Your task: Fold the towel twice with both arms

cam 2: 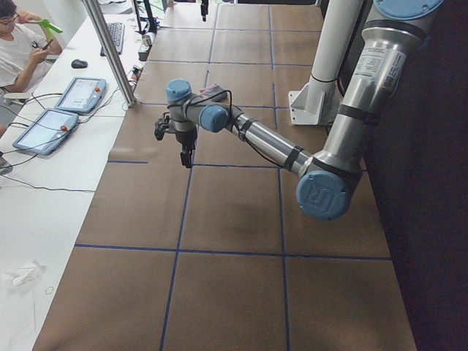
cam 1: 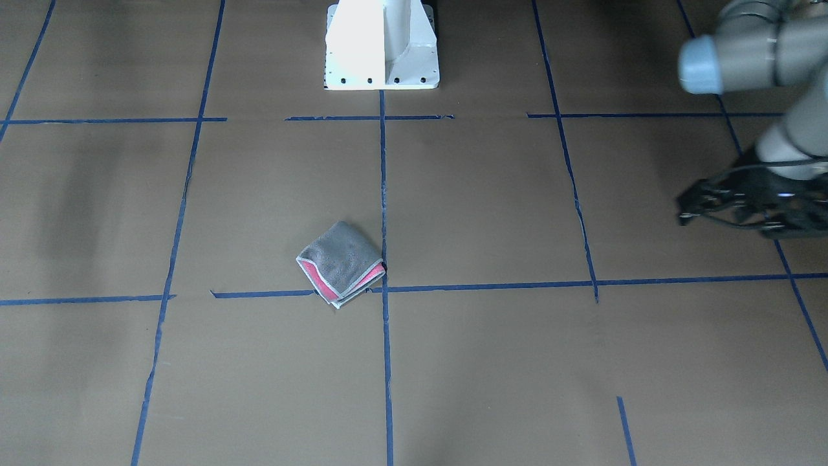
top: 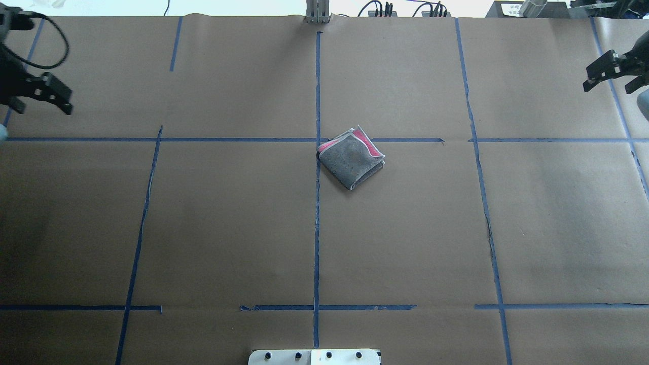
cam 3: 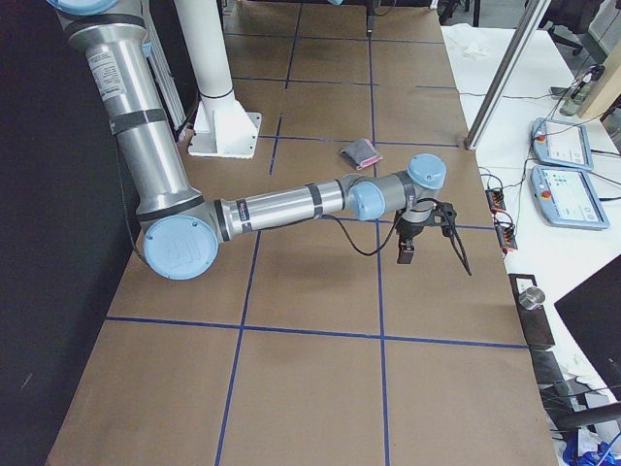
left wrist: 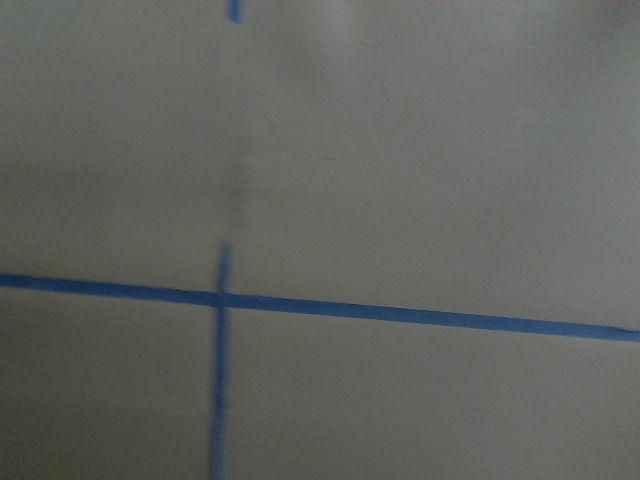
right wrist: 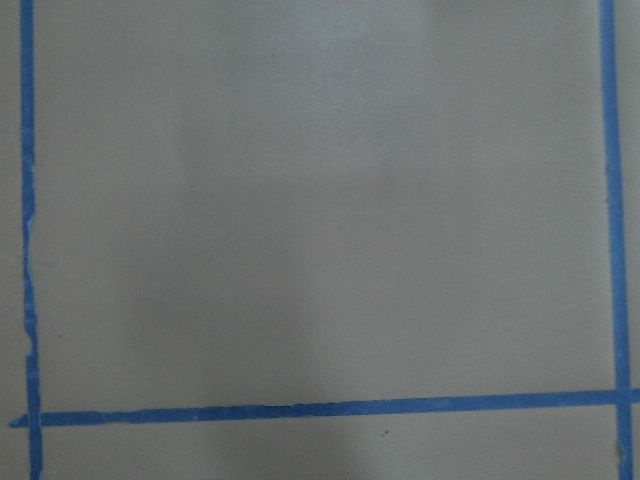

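Observation:
The towel lies near the middle of the table, folded into a small square, grey face up with a pink-red strip showing at one edge. It also shows in the front view and the right side view. My left gripper hangs open and empty far off at the table's left side, also seen in the left side view. My right gripper hangs open and empty far off at the right side, also seen in the right side view. Both wrist views show only brown paper and blue tape.
Brown paper with blue tape lines covers the table. The white pedestal base stands at the robot's edge. A metal post, tablets and a seated operator are on a side table beyond the far edge.

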`<state>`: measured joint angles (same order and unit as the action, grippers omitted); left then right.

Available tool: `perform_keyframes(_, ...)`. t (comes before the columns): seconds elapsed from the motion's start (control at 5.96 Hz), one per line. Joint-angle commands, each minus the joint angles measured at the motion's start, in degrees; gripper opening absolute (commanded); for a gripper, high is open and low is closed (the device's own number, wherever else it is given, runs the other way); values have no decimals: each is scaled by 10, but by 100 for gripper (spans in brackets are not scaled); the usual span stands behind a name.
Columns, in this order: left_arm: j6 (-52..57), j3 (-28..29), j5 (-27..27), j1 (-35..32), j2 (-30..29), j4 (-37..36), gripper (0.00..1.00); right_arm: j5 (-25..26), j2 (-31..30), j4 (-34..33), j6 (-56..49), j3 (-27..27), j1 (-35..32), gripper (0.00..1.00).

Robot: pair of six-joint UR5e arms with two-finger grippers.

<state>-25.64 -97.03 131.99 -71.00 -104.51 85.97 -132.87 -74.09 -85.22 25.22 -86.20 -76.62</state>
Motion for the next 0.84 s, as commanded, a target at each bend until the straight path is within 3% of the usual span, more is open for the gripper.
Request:
perform_keyframes(0.0,180,132,44,-72,18,28,100,-47,-49,-6,-62,-33,-58,100)
perform_keyframes(0.17,230,187,44,-86,19,49,100,-66,-61,-8,-71,-41,-76,100)
perform_keyframes(0.34,234,201,44,-96,20,65,100,-66,-67,-9,-113,-34,-76,100)
perform_keyframes(0.67,371,275,44,-171,20,66,100,-54,-73,-84,-271,-26,-114,100)
